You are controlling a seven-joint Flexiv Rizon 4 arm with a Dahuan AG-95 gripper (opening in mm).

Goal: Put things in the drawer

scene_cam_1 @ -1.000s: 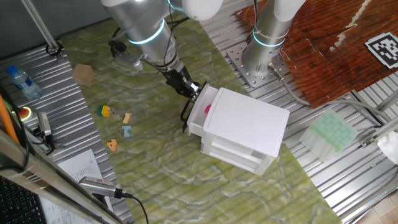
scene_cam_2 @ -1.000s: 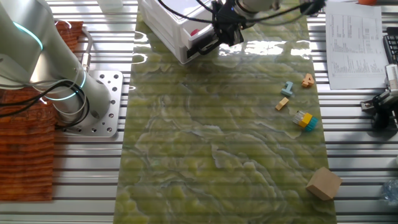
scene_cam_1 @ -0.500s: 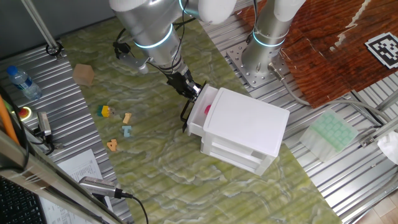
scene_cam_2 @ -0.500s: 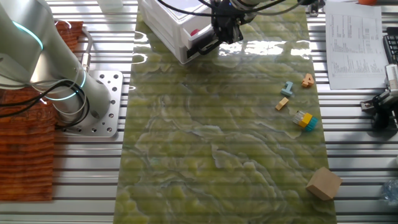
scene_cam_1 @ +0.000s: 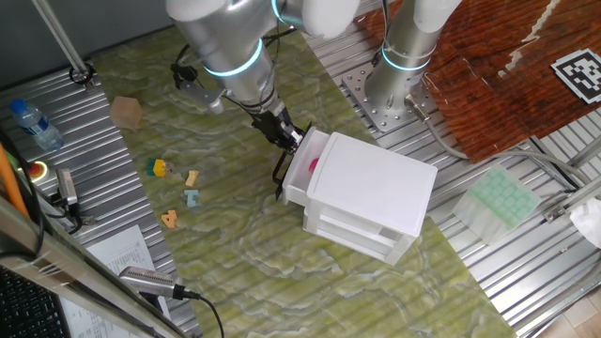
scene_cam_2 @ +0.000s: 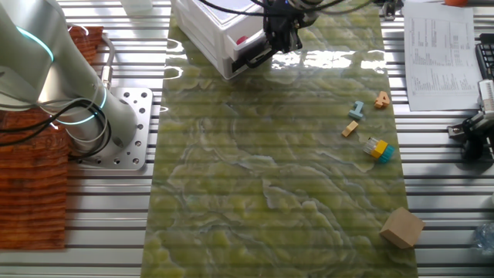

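The end effector (scene_cam_1: pixel 285 134) hangs over the near edge of the open white drawer (scene_cam_1: pixel 302 169), close above its black loop handle (scene_cam_1: pixel 280 169); whether its fingers are apart or closed I cannot tell. A magenta-pink toy piece (scene_cam_1: pixel 315 165) lies inside the drawer. On the green tabletop (scene_cam_2: pixel 270 185), well apart from the cabinet (scene_cam_1: pixel 371 192), four small pieces lie near each other: yellow (scene_cam_2: pixel 377 148), tan (scene_cam_2: pixel 350 128), pale blue (scene_cam_2: pixel 356 110) and orange (scene_cam_2: pixel 382 100). A brown cube (scene_cam_2: pixel 401 227) lies farther away.
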